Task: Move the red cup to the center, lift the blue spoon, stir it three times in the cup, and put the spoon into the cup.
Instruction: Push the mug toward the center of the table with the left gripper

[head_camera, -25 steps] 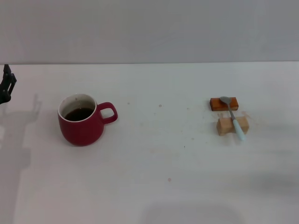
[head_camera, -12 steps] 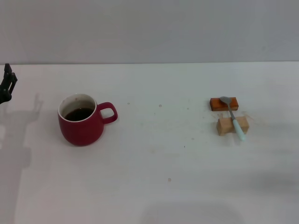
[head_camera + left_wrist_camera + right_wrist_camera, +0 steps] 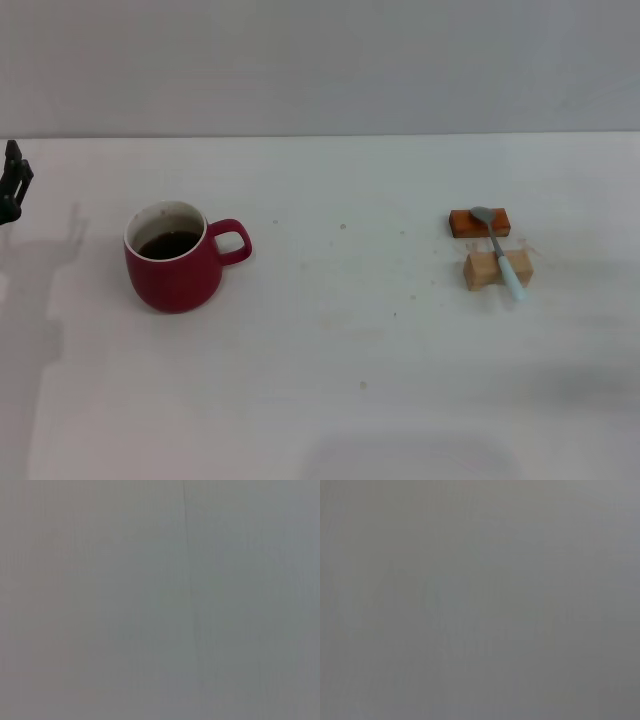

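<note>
The red cup (image 3: 176, 259) stands upright on the left part of the white table, its handle pointing right and dark liquid inside. The blue spoon (image 3: 503, 257) lies across an orange block (image 3: 480, 222) and a tan wooden block (image 3: 496, 269) on the right, its grey bowl on the orange block and its pale blue handle pointing toward me. My left gripper (image 3: 12, 184) shows only as a dark tip at the far left edge, well left of the cup and above the table. My right gripper is out of view. Both wrist views show only plain grey.
The white table (image 3: 340, 340) stretches wide between the cup and the spoon's blocks. A grey wall rises behind the table's far edge. The left arm's shadow falls on the table at the far left.
The left gripper's dark tip has stayed in place at the picture's edge. The cup, spoon and blocks have not moved.
</note>
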`<state>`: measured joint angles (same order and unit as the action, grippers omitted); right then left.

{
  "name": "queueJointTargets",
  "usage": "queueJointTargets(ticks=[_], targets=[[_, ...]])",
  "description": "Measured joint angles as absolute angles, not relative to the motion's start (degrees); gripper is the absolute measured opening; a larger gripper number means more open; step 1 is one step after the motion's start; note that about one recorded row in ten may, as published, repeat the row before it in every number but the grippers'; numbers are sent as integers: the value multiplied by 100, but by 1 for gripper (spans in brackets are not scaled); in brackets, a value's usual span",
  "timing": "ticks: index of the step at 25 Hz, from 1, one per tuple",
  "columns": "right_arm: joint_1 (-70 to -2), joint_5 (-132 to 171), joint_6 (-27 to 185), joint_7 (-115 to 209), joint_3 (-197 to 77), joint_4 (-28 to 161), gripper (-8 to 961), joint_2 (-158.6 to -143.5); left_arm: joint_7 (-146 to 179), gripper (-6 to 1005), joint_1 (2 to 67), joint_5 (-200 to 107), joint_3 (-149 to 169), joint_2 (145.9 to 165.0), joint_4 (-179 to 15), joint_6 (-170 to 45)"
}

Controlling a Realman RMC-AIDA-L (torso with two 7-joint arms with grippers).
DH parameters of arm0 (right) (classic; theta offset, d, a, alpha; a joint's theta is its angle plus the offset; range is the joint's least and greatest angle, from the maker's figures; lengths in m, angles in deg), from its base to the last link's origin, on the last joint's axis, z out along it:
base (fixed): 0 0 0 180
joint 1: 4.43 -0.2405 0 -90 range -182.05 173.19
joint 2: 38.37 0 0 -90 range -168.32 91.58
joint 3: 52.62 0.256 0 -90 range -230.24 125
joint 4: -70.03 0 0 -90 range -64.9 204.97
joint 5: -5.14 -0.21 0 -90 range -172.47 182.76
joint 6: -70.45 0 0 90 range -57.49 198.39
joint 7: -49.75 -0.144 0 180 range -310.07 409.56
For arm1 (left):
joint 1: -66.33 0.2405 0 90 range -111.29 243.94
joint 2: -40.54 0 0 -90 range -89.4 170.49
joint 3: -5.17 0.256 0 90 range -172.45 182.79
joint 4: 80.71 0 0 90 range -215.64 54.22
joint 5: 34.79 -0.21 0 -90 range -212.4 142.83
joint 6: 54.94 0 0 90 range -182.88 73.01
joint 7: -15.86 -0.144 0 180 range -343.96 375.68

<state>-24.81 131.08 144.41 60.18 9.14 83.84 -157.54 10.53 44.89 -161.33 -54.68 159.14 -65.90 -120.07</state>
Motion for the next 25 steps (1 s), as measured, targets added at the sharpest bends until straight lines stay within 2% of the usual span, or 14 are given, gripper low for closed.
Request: queueJointTargets(ticks=[25], targets=[[-2482, 13108, 14429, 5977, 917, 8374, 810, -15754, 1049, 844, 4529, -16134, -5392, 15914, -6612, -11966]])
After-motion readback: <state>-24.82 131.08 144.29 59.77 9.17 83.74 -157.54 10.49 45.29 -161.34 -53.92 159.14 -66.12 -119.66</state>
